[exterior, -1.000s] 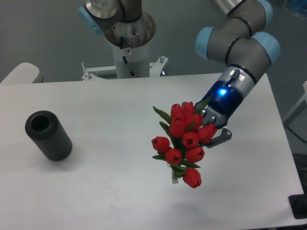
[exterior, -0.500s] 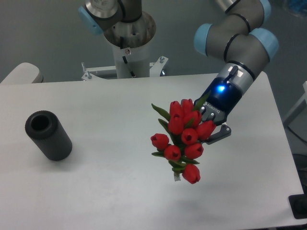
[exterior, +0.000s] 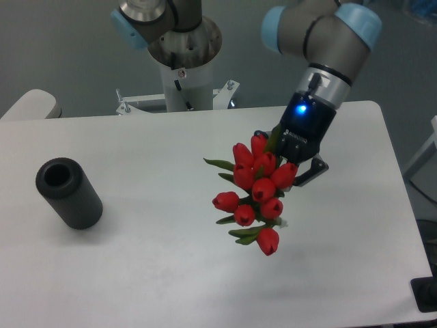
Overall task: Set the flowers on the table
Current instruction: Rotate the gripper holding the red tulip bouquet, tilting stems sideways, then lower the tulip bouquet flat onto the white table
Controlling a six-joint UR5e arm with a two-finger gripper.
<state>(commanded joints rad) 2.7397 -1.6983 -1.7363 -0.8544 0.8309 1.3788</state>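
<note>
The flowers [exterior: 254, 193], a bunch of red tulip buds with green leaves, hang above the white table [exterior: 157, 273], right of its middle. Their buds point toward the camera and down, hiding the stems. My gripper [exterior: 290, 167] comes in from the upper right with a blue light on its body. It is shut on the bunch behind the buds. One dark finger [exterior: 311, 172] shows at the right of the blooms; the other is hidden.
A dark grey hollow cylinder [exterior: 68, 193] stands on the table at the left. The arm's white base column [exterior: 183, 75] stands behind the table's far edge. A black object [exterior: 425, 295] sits past the right front corner.
The gripper has swung up and to the left with the flowers, and the bunch has turned slightly. The cylinder has not moved.
</note>
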